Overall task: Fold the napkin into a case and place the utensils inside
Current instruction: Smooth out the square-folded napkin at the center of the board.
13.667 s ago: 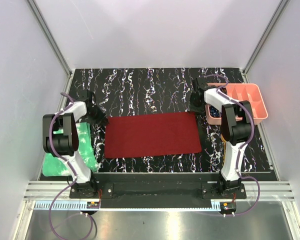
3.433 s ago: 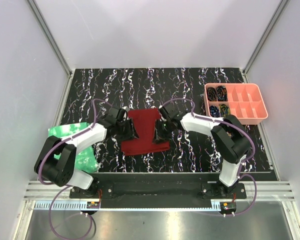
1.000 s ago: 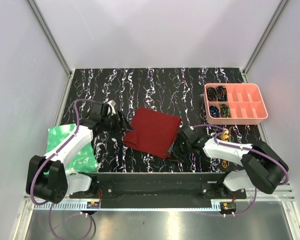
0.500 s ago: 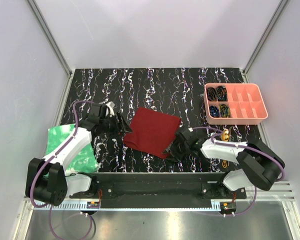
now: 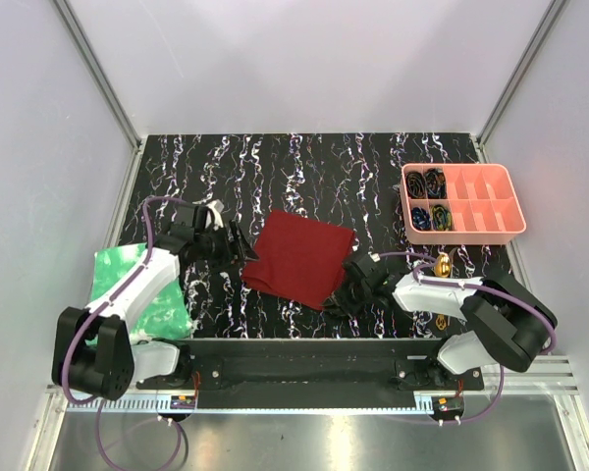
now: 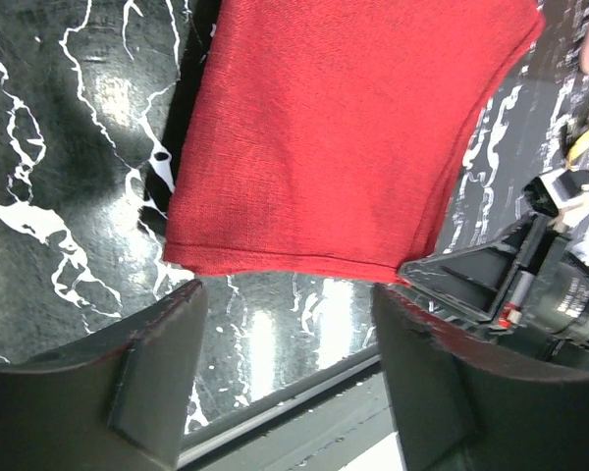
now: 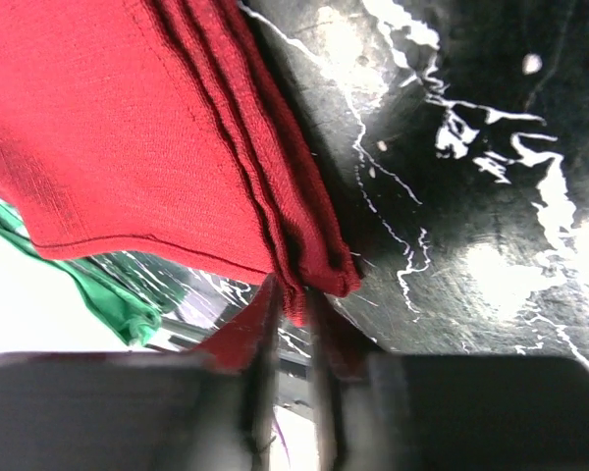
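Note:
The dark red napkin [image 5: 299, 257] lies folded into a thick, skewed rectangle at the middle of the table; its stacked layers show in the right wrist view [image 7: 108, 128]. My right gripper [image 5: 346, 292] is at its near right corner, jaws nearly together with the cloth's corner pinched between them [image 7: 294, 314]. My left gripper [image 5: 240, 245] stands open just left of the napkin, whose near edge [image 6: 304, 257] lies ahead of the spread fingers [image 6: 147, 383], untouched. Gold-coloured utensils [image 5: 442, 263] lie beside the right arm, partly hidden by it.
A pink compartment tray [image 5: 491, 196] with dark coiled items stands at the back right. A crinkled green sheet [image 5: 137, 294] lies at the near left under the left arm. The table's front rail runs just behind both grippers.
My right gripper has crept up to the napkin's near right corner and its jaws have narrowed onto the cloth. The left gripper has opened slightly wider, staying in place.

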Controlling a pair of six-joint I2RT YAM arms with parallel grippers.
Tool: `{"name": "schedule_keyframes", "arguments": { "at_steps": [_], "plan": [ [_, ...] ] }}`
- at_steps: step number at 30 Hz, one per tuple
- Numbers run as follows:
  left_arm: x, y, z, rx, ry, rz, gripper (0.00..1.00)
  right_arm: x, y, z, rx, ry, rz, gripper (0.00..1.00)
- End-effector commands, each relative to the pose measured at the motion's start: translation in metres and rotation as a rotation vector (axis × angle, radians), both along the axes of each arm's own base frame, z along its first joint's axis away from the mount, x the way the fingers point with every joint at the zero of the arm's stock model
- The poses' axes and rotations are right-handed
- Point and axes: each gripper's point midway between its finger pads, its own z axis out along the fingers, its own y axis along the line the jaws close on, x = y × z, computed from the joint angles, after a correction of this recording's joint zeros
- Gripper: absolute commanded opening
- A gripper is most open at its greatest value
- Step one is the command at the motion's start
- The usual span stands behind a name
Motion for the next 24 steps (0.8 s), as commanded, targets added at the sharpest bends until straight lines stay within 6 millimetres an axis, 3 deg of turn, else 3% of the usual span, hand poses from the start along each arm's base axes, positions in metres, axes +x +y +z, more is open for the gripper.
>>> {"name": "schedule_keyframes", "arguments": {
  "at_steps": [1,5,14,24],
  "plan": [
    [0.008,-0.003,-0.005,0.004,0.008,-0.047,0.75,0.004,0.0,0.008,0.006,-0.055,0.003,0.12],
    [0.005,-0.004,-0.03,0.014,0.084,-0.054,0.75,0.001,-0.012,0.005,-0.011,-0.066,-0.03,0.0],
    [-0.006,-0.011,-0.038,-0.053,0.1,-0.046,0.66,-0.001,-0.037,0.021,-0.037,-0.178,-0.018,0.0],
    [-0.024,-0.01,-0.057,-0.069,0.142,-0.01,0.61,0.0,-0.04,0.023,-0.037,-0.198,-0.008,0.0]
  ]
}}
